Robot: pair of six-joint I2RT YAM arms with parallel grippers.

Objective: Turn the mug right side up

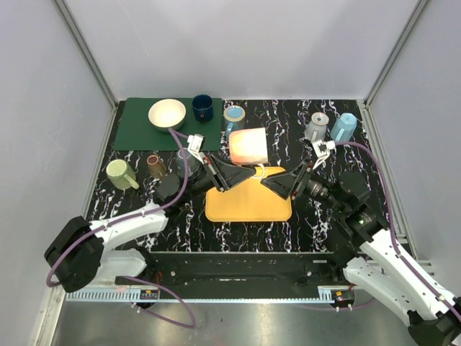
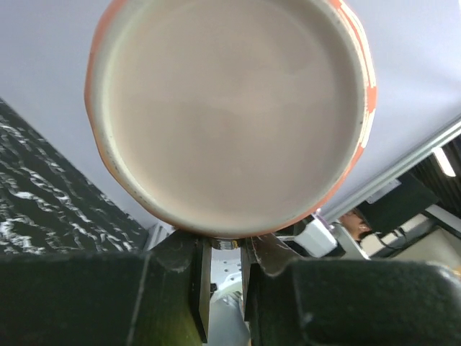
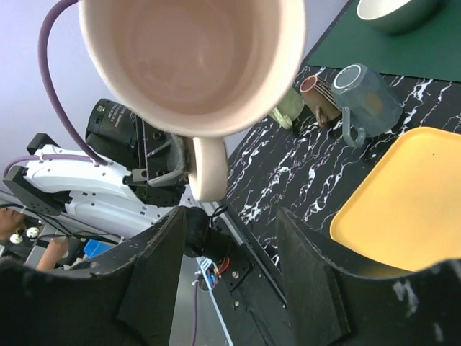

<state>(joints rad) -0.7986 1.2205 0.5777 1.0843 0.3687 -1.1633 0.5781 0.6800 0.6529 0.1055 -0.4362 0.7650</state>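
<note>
The mug hangs tilted in the air near the yellow tray, the left tool closed on its handle. The right tool stands open and empty. Tilt the left wrist upward slowly until the mouth faces up, then lower it flat.

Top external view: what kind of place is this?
Likely a robot laboratory cell: bare grey panels in aluminium framing, two arms bolted to a marbled table, cups laid out like props.
</note>
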